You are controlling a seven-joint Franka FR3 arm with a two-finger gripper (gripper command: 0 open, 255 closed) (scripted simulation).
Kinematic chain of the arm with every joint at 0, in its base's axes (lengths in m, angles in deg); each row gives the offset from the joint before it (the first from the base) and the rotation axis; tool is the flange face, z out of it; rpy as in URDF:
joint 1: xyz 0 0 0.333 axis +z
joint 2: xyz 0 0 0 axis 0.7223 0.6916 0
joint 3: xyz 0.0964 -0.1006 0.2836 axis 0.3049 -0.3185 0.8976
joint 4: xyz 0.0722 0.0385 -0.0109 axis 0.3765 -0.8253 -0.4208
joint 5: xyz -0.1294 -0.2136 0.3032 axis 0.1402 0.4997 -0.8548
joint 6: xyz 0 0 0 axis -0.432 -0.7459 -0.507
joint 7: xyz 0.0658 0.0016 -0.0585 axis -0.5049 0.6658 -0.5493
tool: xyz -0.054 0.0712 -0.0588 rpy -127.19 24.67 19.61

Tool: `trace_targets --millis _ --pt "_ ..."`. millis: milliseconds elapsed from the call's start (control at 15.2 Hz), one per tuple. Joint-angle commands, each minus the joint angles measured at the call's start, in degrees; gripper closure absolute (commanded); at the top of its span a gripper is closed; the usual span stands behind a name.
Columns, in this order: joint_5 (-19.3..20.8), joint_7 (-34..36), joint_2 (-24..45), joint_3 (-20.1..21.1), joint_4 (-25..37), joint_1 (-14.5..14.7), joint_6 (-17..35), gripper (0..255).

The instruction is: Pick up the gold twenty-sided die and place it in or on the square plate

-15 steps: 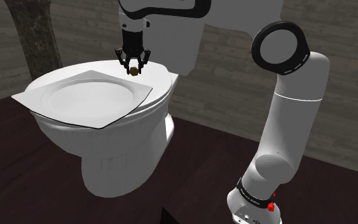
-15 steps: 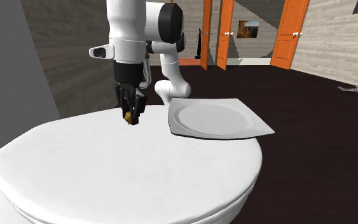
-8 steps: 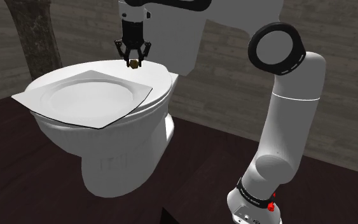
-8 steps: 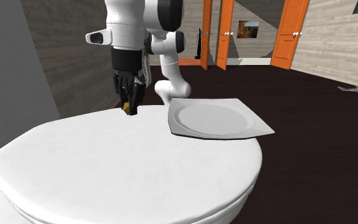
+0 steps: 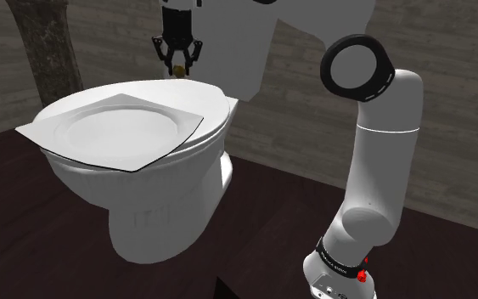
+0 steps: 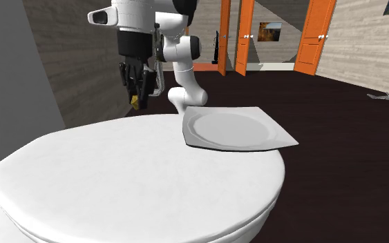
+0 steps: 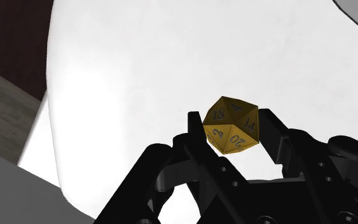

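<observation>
The gold 20-sided die [image 7: 231,125] is sitting pinched between the 2 black fingers of the gripper [image 7: 233,132], which are pressing on opposite sides of it (faces reading 18, 4, 14, 2 and 20 are facing the wrist camera). In the shoulder view the gripper [image 5: 177,68] is pointing straight down and holding the die [image 5: 177,70] in the air above the back part of the white toilet lid [image 5: 216,109], clear of its surface. The square plate [image 5: 176,136] is lying flat on that lid, toward the shoulder view's left of the die, with one corner overhanging the lid's edge. In the second exterior view the die [image 6: 135,103] is hanging to the left of the plate [image 6: 277,140], apart from it, with orange doors [image 6: 317,34] standing behind.
</observation>
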State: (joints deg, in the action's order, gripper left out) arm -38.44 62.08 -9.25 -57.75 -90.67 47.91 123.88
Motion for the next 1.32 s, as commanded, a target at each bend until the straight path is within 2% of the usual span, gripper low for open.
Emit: trace_targets --millis 0,198,726,1254 --pt "0.39 -0.03 1.20 0.04 3.30 0.46 -2.17 255" --pt "1.01 -0.18 3.11 0.04 8.16 1.15 -5.14 255" --pt "1.07 9.88 -0.80 3.28 2.60 7.56 -4.60 255" --pt "2.80 20.42 1.01 6.75 5.38 15.70 -6.98 255"
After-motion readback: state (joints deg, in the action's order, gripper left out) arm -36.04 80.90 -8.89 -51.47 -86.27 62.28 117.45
